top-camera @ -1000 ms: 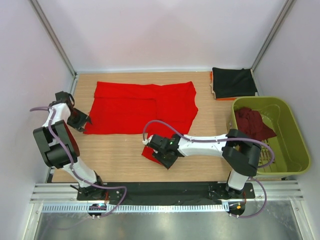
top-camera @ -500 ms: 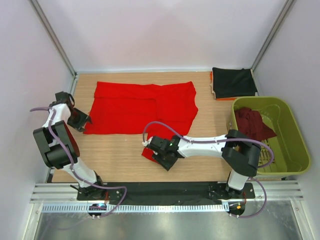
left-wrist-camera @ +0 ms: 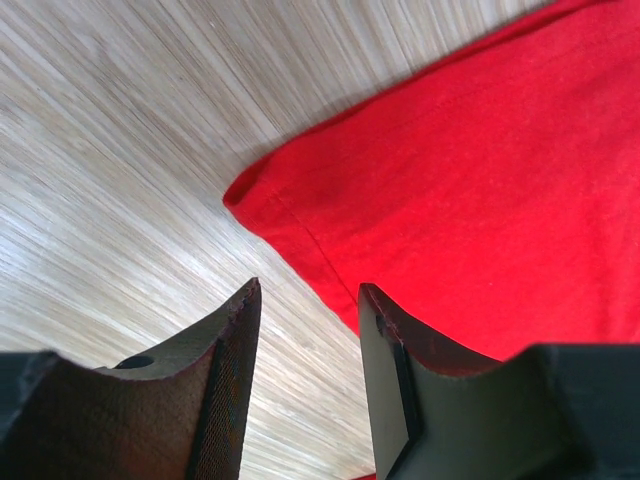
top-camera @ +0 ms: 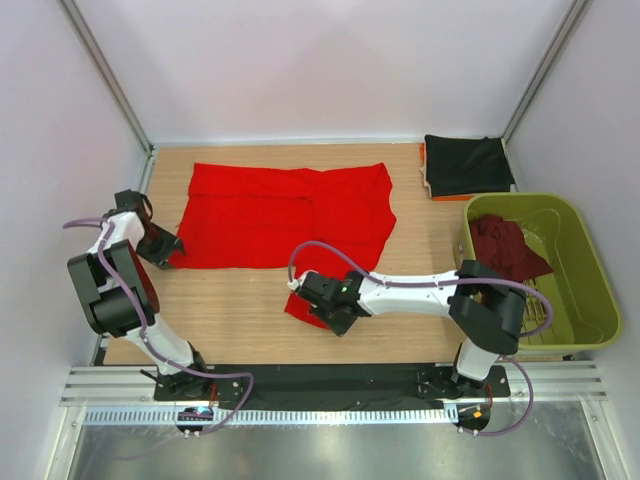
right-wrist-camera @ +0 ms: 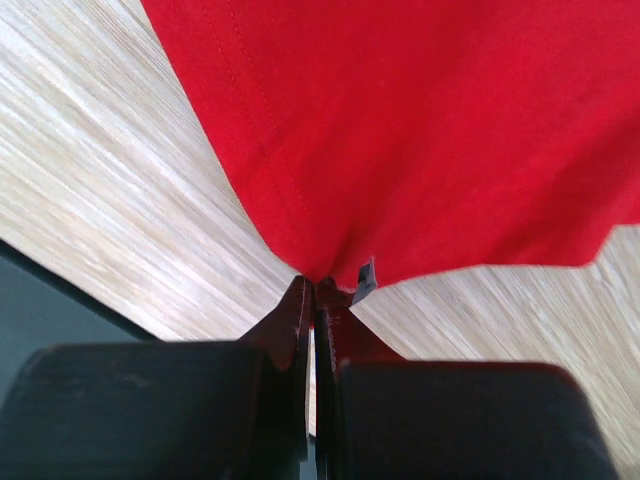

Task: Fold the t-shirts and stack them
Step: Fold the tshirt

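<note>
right hand: jaws pressed together, tips pinching the nearest corner of the red t-shirt; a small tag sticks out just beside the tips
cloth from right hand: fans out ahead of the tips and to both sides, hem line running away to the forward left; bare bench on either side of the pinch
left hand: jaws partly apart, nothing between them, bench grain visible in the gap
cloth from left hand: shirt's corner lies just ahead of the tips; body spreads ahead and to the right, passing under the right finger
long axis: red shirt runs side to side across the bench, one hand near each end of its near edge
nearer arm: right already has cloth; left is just beside its corner, not gripping
likely next: left closes on its corner, then both carry the near edge forward over the body
other shirts: black t-shirt far forward-right of the right hand; maroon t-shirt to its right, in the basket
</note>
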Controlling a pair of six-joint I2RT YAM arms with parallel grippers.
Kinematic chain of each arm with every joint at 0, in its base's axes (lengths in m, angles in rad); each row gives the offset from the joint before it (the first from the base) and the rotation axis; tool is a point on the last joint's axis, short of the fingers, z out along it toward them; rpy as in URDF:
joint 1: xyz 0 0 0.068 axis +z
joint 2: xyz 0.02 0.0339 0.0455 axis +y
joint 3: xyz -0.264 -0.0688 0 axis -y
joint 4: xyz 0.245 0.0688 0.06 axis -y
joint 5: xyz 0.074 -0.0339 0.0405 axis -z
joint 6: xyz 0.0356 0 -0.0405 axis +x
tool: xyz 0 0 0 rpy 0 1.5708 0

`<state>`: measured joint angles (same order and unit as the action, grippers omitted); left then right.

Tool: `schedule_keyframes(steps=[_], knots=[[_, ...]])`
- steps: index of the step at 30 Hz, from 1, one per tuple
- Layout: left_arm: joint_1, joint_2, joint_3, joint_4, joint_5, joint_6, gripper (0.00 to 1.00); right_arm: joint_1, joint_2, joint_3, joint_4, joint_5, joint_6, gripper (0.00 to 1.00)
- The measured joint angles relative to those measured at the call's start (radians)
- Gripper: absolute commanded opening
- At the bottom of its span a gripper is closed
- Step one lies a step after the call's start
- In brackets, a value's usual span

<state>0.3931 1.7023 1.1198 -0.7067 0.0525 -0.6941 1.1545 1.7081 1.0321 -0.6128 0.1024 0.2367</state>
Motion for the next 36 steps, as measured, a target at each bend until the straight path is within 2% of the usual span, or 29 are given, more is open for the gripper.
schedule_keyframes(steps=[10,24,27,28,30,32,36], knots=[[0.011,0.02,-0.011,0.015,-0.053,-0.004,0.42,0.0,-0.14,0.009,-0.056,0.055,0.028,0.01],[0.013,0.06,-0.018,0.057,-0.076,-0.005,0.36,0.0,-0.144,0.066,-0.098,0.076,0.027,0.01],[0.013,0.067,-0.018,0.068,-0.08,-0.005,0.26,0.0,-0.144,0.079,-0.112,0.078,0.026,0.01],[0.013,0.068,-0.018,0.069,-0.082,-0.004,0.16,0.0,-0.144,0.082,-0.116,0.079,0.026,0.01],[0.013,0.069,-0.018,0.071,-0.086,-0.003,0.04,0.0,-0.145,0.087,-0.123,0.08,0.026,0.01],[0.013,0.07,-0.018,0.071,-0.089,-0.004,0.0,0.0,-0.146,0.092,-0.127,0.082,0.027,0.01],[0.013,0.069,-0.018,0.068,-0.086,-0.002,0.0,-0.005,-0.146,0.128,-0.158,0.113,0.027,0.01]])
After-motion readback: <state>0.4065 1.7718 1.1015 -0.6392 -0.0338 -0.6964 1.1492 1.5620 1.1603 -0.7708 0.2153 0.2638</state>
